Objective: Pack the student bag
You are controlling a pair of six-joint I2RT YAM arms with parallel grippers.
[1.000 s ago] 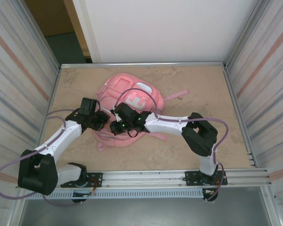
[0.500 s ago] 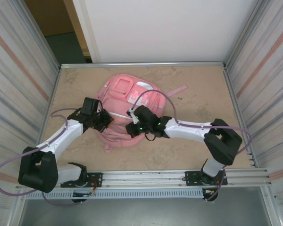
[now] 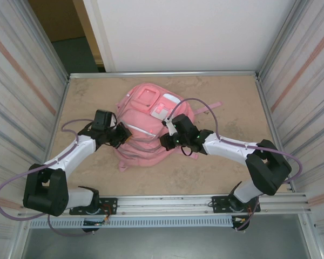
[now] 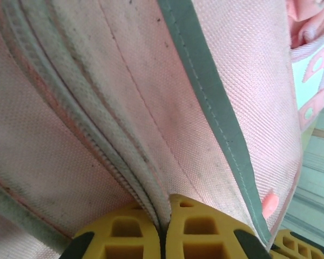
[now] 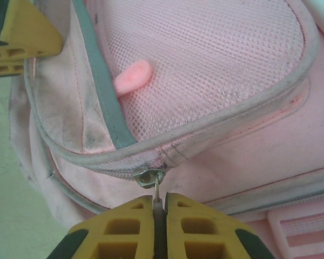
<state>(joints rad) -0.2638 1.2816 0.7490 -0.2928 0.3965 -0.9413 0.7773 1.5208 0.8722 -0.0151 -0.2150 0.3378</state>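
On the table (image 3: pixel 221 172), toward the far middle: student bag (image 3: pixel 143 127), flat, front pockets up, contents hidden. Pinched together on one of its zip seams: left gripper (image 4: pixel 163 229). At the mesh pocket (image 5: pixel 205 70): right gripper (image 5: pixel 160 226) clamped on the zip pull (image 5: pixel 153 178). Against the mesh, a small pink tab (image 5: pixel 132 76).
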